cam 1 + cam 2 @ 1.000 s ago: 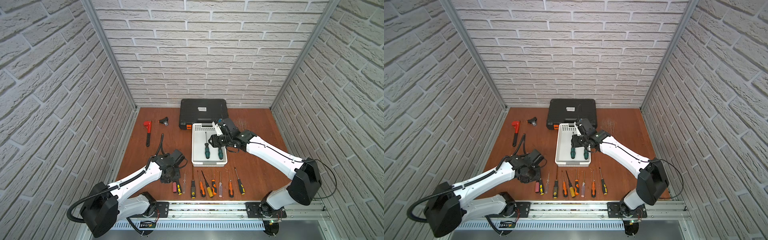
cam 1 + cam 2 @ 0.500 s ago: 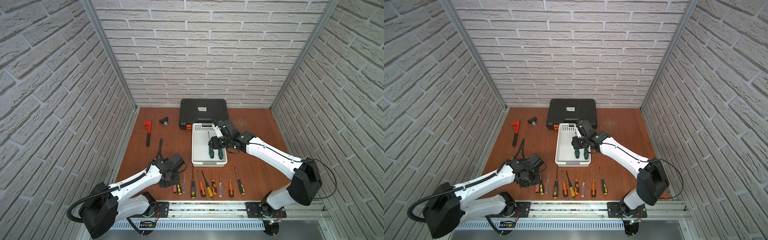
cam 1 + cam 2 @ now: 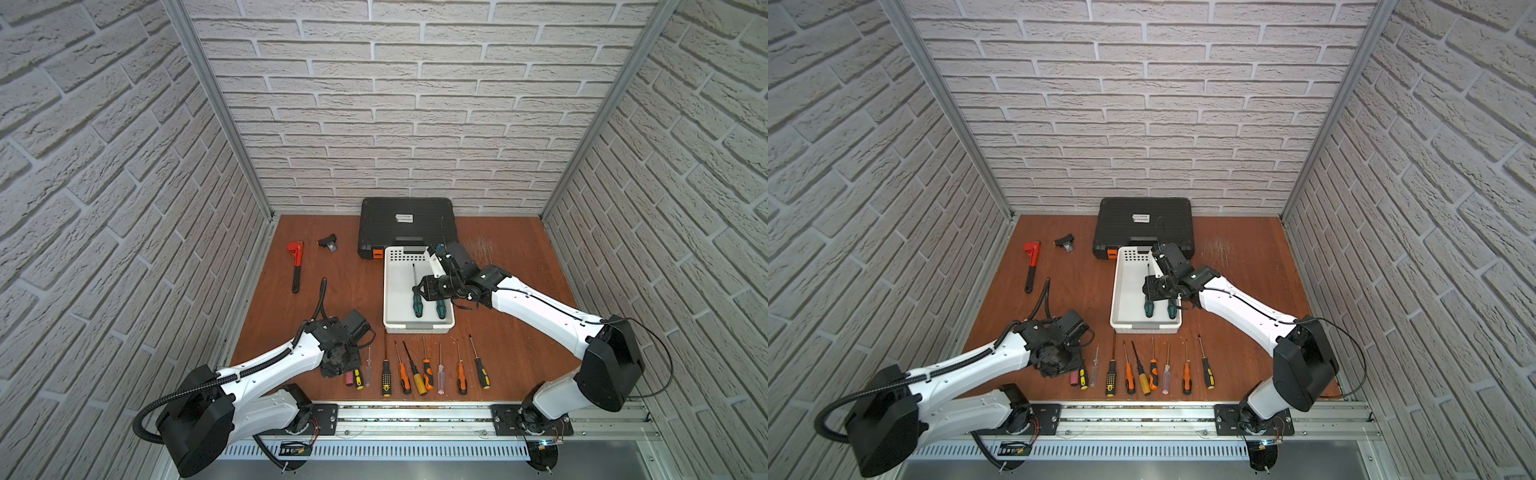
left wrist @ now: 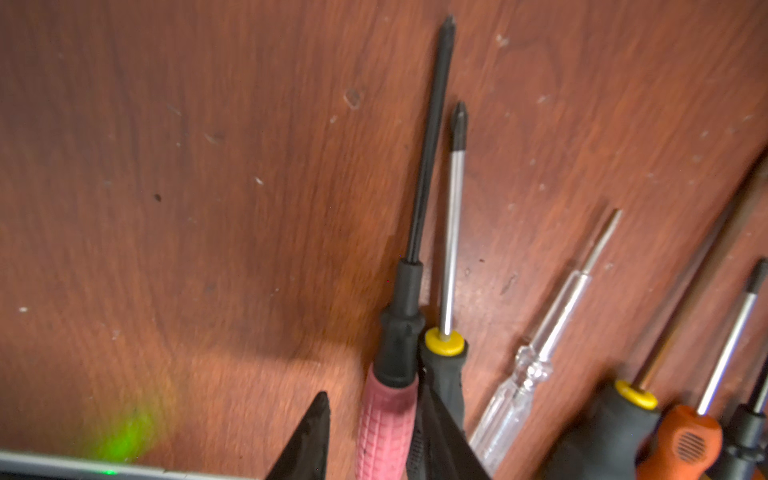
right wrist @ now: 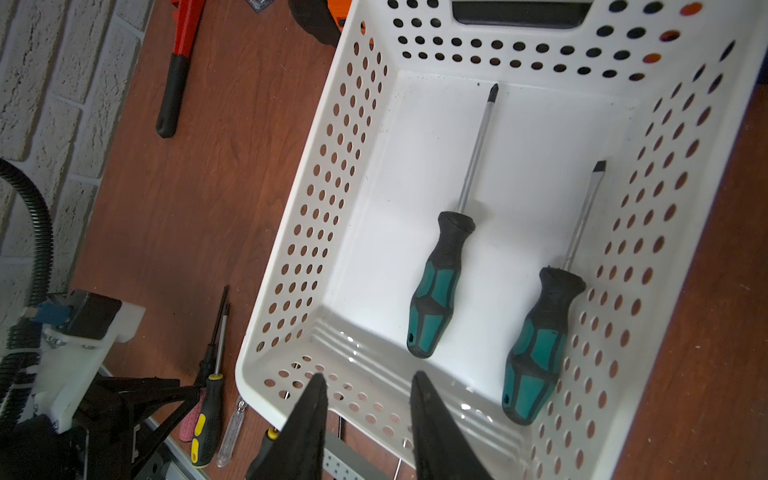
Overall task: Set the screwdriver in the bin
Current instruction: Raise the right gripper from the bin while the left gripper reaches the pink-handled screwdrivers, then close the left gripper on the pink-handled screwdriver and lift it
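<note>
We find the left tool [image 4: 374, 411] spread astride the pink-handled screwdriver [image 4: 386, 428], which lies on the counter [image 3: 332, 299] at the row's left end, outside the bin [image 5: 316, 216]. The right tool [image 5: 369, 376] hangs spread and empty over the bin, mid-counter before the black tool case [image 3: 406, 224], where two green-handled screwdrivers [image 5: 436, 291] lie.

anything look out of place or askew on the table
Mostly tidy. At the row's left end the pink-handled screwdriver and black-and-yellow screwdriver lie touching, side by side; the clear-handled screwdriver next along lies apart.
</note>
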Controlling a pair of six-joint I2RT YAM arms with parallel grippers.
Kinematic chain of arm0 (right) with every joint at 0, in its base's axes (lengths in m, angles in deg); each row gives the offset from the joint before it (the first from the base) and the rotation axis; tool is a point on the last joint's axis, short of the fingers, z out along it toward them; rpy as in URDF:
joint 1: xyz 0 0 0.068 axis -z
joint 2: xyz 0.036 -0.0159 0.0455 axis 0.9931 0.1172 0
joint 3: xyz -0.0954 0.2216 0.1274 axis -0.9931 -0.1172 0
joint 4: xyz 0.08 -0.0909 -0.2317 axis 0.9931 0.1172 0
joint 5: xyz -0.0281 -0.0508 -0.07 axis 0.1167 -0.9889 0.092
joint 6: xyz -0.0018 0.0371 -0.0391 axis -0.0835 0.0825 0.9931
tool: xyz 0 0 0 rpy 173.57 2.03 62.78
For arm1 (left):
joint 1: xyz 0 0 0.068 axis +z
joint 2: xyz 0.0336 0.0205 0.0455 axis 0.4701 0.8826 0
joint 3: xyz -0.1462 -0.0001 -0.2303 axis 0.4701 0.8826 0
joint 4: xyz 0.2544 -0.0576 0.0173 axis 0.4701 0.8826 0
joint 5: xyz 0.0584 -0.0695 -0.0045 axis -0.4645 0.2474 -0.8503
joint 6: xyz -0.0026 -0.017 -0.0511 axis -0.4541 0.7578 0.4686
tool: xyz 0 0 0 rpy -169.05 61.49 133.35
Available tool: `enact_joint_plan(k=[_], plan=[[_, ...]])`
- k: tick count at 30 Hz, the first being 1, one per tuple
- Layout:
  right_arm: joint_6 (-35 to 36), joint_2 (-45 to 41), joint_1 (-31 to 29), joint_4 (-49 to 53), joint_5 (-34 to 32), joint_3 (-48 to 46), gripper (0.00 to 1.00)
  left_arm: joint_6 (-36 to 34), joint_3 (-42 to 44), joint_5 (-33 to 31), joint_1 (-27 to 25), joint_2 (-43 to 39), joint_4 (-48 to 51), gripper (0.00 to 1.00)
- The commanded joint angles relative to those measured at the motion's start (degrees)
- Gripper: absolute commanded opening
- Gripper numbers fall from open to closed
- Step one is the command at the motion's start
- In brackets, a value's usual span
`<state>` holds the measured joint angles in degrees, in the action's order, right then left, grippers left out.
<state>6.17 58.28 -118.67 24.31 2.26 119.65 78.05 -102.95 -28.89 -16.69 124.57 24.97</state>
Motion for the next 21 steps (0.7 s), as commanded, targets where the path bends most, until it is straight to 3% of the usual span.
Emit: enact_joint_plan(k=[1,17,21], plan=[[-0.6,-1.6,-0.2,-1.9,0.7,-0.5,0.36,1.1,1.9,0.4,-0.3,-0.1,-1.3,0.38],[-2.1,-0.5,-0.2,-3.5,2.8,-1.0,0.35,1.6,4.6,0.5,-0.3,3.3,-5.5,0.38],[-2.3,-0.6,-0.2,-3.9,3.0,-1.1,0.35,1.9,4.7,0.4,-0.3,2.7,-4.7,0.20]])
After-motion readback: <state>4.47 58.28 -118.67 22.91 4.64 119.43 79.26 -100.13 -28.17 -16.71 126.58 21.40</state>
